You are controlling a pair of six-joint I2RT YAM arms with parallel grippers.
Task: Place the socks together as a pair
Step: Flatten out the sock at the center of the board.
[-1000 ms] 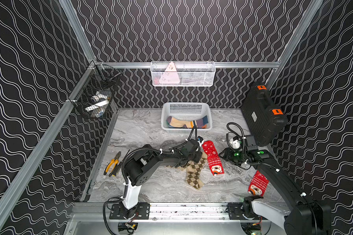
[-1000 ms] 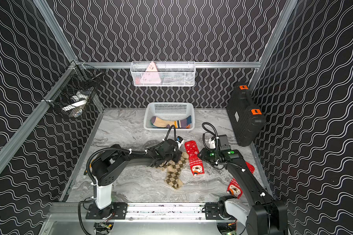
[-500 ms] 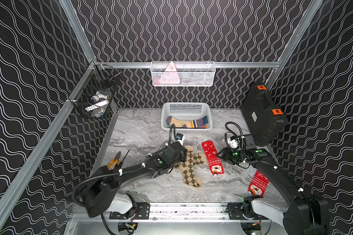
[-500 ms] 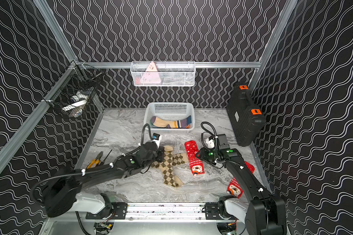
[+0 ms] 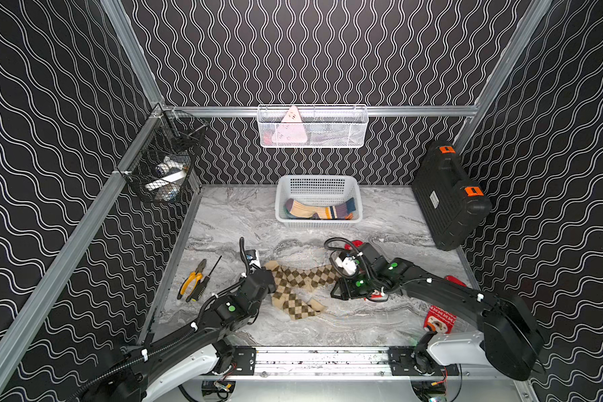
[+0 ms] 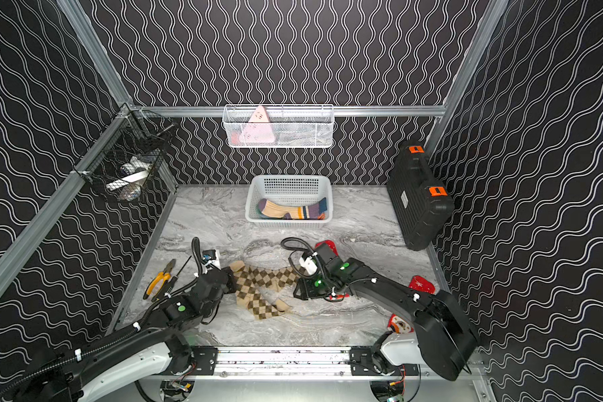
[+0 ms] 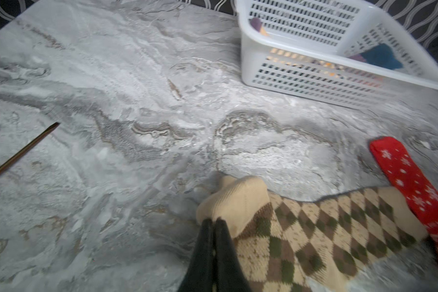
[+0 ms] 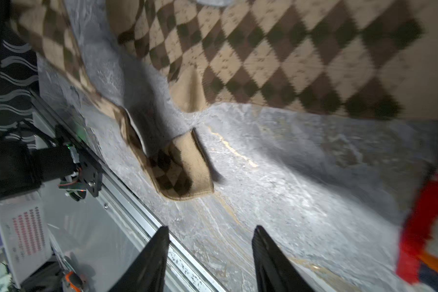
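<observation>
Argyle socks (image 5: 303,278) — lying crossed on tabletop (image 5: 244,215)
Left pincer (image 7: 213,220) is clenching one tan cuff; right pincer (image 8: 211,228) is hanging released — empty — beside a red sock (image 8: 420,202).

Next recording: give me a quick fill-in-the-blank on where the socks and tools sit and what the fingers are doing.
1. The left gripper pinches an argyle sock, while the right gripper has its fingers ___, with nothing between them.
2. The striped sock lies inside the white ___.
3. Right beside the yellow-handled pliers lies a ___.

Missing words: open; basket; screwdriver.
</observation>
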